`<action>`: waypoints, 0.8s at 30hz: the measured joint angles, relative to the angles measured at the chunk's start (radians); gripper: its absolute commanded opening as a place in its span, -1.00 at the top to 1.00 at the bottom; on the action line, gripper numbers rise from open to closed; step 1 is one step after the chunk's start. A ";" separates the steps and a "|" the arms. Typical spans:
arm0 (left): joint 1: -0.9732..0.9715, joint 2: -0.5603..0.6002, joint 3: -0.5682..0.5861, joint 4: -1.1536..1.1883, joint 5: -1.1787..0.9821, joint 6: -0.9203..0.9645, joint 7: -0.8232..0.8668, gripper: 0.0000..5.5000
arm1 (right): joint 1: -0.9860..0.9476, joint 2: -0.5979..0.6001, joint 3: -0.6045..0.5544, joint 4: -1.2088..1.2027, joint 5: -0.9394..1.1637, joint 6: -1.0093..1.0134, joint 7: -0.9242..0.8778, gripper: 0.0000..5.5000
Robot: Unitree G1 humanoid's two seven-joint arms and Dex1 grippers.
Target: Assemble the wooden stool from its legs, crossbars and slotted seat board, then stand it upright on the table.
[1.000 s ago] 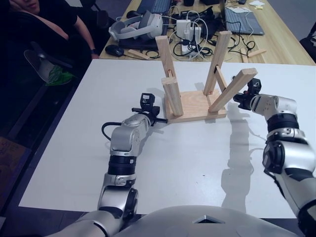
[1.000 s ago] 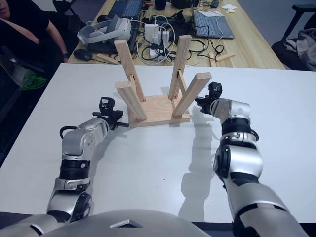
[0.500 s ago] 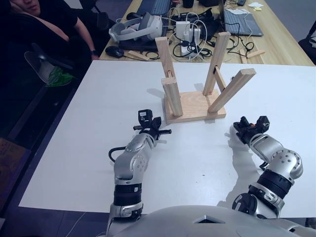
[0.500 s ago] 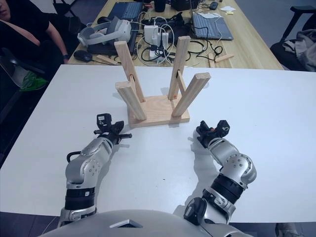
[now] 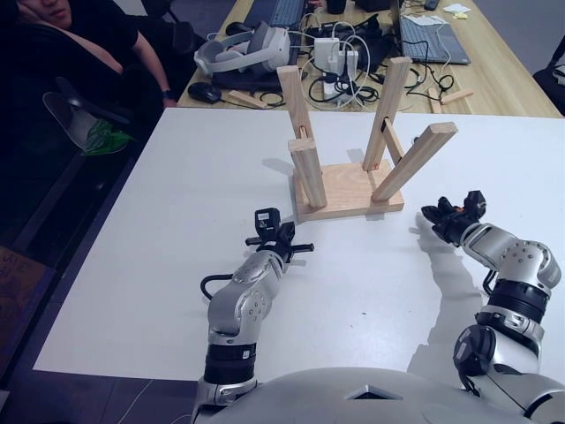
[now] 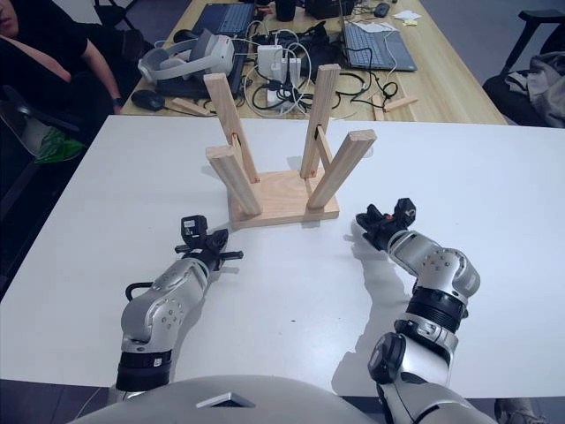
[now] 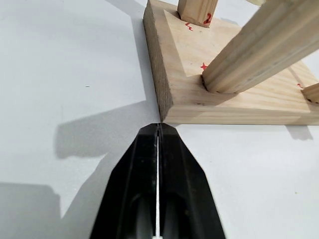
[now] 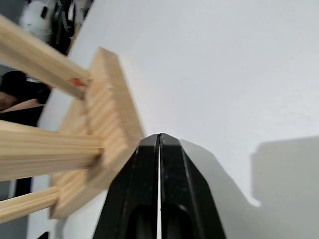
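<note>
Four pale wooden legs (image 5: 389, 115) point up off the square seat board (image 5: 346, 187); black left gripper (image 7: 158, 130), right gripper (image 8: 159, 139) pinched shut. I'd open wide, flip evenly.

Silver-grey metallic arms (image 5: 237, 311) of rounded, segmented shells, with black ring joints between. Thin black cable (image 5: 206, 284) looped beside the left forearm. Small black left hand (image 5: 284, 240) and right hand (image 5: 446, 214), with tapered matte-black fingers (image 7: 142, 191).
</note>
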 measured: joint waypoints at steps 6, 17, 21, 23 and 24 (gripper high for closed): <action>-0.005 0.001 -0.011 0.002 -0.014 0.000 0.005 0.99 | -0.027 -0.023 0.036 0.142 -0.003 -0.122 0.089 1.00; -0.027 0.002 -0.009 0.039 -0.025 -0.001 0.009 0.99 | -0.114 -0.079 0.140 0.362 -0.087 -0.265 0.178 1.00; -0.038 0.002 0.002 0.041 -0.026 0.000 0.011 0.99 | -0.123 -0.109 0.193 0.378 -0.108 -0.236 0.230 1.00; -0.051 0.001 0.006 0.043 -0.027 0.000 0.011 0.99 | -0.126 -0.119 0.209 0.386 -0.115 -0.232 0.242 1.00; -0.053 0.001 0.008 0.044 -0.027 0.000 0.011 0.99 | -0.128 -0.125 0.216 0.391 -0.117 -0.230 0.247 1.00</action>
